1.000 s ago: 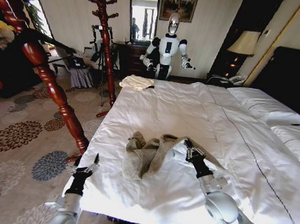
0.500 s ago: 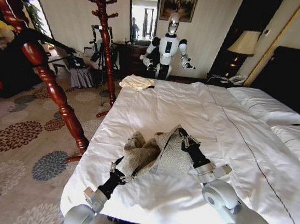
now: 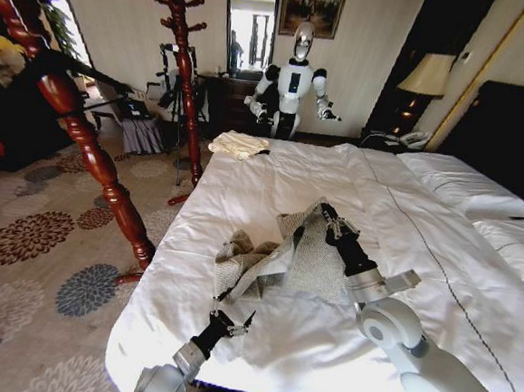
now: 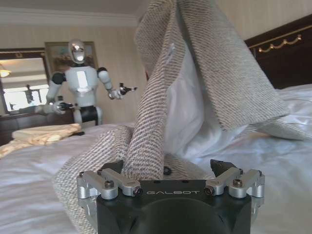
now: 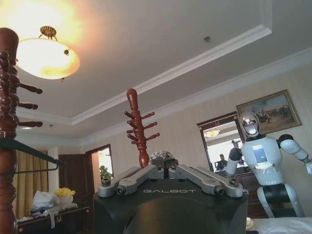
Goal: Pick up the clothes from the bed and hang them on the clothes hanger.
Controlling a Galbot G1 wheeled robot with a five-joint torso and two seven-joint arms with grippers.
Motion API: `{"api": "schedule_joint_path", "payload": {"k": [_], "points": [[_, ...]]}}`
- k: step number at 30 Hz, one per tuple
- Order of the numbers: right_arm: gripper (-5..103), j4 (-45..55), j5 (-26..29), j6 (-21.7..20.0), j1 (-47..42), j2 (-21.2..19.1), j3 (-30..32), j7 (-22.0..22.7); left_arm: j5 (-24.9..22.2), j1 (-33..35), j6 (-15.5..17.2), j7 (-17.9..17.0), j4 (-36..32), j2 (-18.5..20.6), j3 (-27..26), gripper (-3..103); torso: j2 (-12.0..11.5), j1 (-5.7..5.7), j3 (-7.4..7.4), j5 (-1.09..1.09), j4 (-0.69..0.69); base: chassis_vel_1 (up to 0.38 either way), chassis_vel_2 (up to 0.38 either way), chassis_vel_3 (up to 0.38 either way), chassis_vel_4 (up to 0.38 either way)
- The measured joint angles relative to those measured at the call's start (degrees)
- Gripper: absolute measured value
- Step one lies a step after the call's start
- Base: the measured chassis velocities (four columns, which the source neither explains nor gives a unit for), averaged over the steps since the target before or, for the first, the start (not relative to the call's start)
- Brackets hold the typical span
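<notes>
Right end effector (image 3: 330, 216) is clamped on the cardigan (image 3: 289, 257), lifting one end off the bed (image 3: 422, 236) while the rest trails on the duvet, and the left end effector (image 3: 234, 321) sits spread apart just below its lower edge.

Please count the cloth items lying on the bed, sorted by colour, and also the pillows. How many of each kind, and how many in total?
Grey-beige knit cardigan: 1, one end lifted off the white duvet by the right pincer
Cream-yellow folded cloth: 1, at the far corner
White pillows: 2
Total: 4
</notes>
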Motion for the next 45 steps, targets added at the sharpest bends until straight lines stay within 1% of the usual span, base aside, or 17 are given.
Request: {"api": "schedule_joint_path", "payload": {"k": [5,14,17,19,23,25,27,28,31,33,37,38,39,40,42,43,45], "points": [[0,0.49,0.35,-0.19,0.66,0.57,0.0,0.1,-1.31,-0.15,0.11,-1.95,-0.21,-2.78,-3.93,100,0.0,0.0,0.0,0.01,0.0,0.0,0.0,0.0,0.0],[0,1.77,1.58,-0.19,0.48,0.33,1.16,0.37,-7.75,-2.73,2.88,-3.08,1.2,-2.02,-7.47,103,0.0,0.0,0.0,0.0,-0.01,0.0,0.0,0.0,0.0],[0,2.09,1.59,-0.18,0.52,0.26,1.67,0.38,-7.97,-2.43,3.02,-2.3,1.12,-2.19,-7.66,89,0.0,0.0,0.0,0.0,-0.01,0.0,0.0,0.0,0.0],[0,2.21,1.6,-0.17,0.58,0.26,1.85,0.38,-7.95,-2.18,3.02,-2.36,0.76,-2.37,-7.72,89,0.0,0.0,0.0,0.0,0.0,0.0,0.0,0.0,0.0],[0,2.7,1.71,-0.03,0.62,0.63,2.52,0.34,-8.1,-2.0,3.18,-3.29,-0.43,-2.46,-8.74,66,0.01,0.0,0.0,0.0,0.0,0.0,0.0,0.0,0.0],[0,2.85,1.71,-0.01,0.52,0.8,2.66,0.32,-8.19,-2.06,3.28,-3.36,-0.52,-2.21,-8.99,66,0.01,0.0,0.0,0.0,0.0,0.0,0.0,0.0,0.0],[0,3.14,1.63,-0.01,-0.04,1.04,2.86,0.25,-8.69,-2.12,3.54,-3.4,-0.64,-1.5,-9.32,56,0.01,0.0,0.0,0.0,0.0,0.0,0.0,0.0,0.0],[0,3.14,1.63,-0.01,-0.04,1.04,2.86,0.25,-8.69,-2.12,3.54,-3.4,-0.64,-1.5,-9.32,56,0.01,0.0,0.0,0.0,0.0,0.0,0.0,0.0,0.0],[0,3.42,0.78,0.02,-1.5,1.08,3.14,0.08,-10.43,-2.24,4.32,-3.42,-1.36,-0.64,-9.6,39,0.01,0.0,0.0,0.0,0.0,0.0,0.0,0.0,0.0],[0,3.52,0.64,0.03,-1.77,1.08,3.18,0.04,-10.82,-2.37,4.55,-3.49,-1.53,-0.5,-9.74,39,0.01,-0.01,0.0,0.0,0.0,0.0,0.0,0.0,0.0],[0,4.05,0.39,0.11,-2.8,0.9,3.49,-0.18,-13.12,-2.83,5.94,-3.72,-3.05,0.79,-10.43,18,0.01,-0.01,0.0,0.0,0.0,0.0,0.0,0.0,0.0],[0,4.05,0.39,0.11,-2.8,0.9,3.49,-0.18,-13.12,-2.83,5.94,-3.72,-3.05,0.79,-10.43,18,0.01,-0.01,0.0,0.0,0.0,0.0,0.0,0.0,0.0],[0,4.09,0.39,0.12,-2.82,0.82,3.49,-0.2,-13.83,-2.81,6.2,-3.71,-3.52,1.11,-10.53,18,0.01,-0.01,0.0,-0.01,0.0,0.0,0.0,0.0,0.0],[0,4.2,0.42,0.13,-2.83,0.67,3.59,-0.21,-16.47,-2.77,7.01,-3.68,-5.26,2.44,-10.85,7,0.0,-0.01,0.0,-0.01,0.0,0.0,0.0,0.0,0.0],[0,4.27,0.73,0.14,-2.82,0.41,4.11,-0.21,-20.8,-2.67,8.2,-3.6,-8.34,5.03,-11.37,3,0.01,0.0,0.0,-0.02,0.0,0.0,0.0,0.0,0.0],[0,4.27,0.73,0.14,-2.82,0.41,4.11,-0.21,-20.8,-2.67,8.2,-3.6,-8.34,5.03,-11.37,3,0.01,0.0,0.0,-0.02,0.0,0.0,0.0,0.0,0.0],[0,4.28,1.24,0.14,-2.74,0.1,4.83,-0.2,-25.95,-2.48,9.6,-3.0,-12.57,8.51,-12.79,1,0.0,-0.01,0.0,0.0,0.0,0.0,0.0,0.0,0.0]]}}
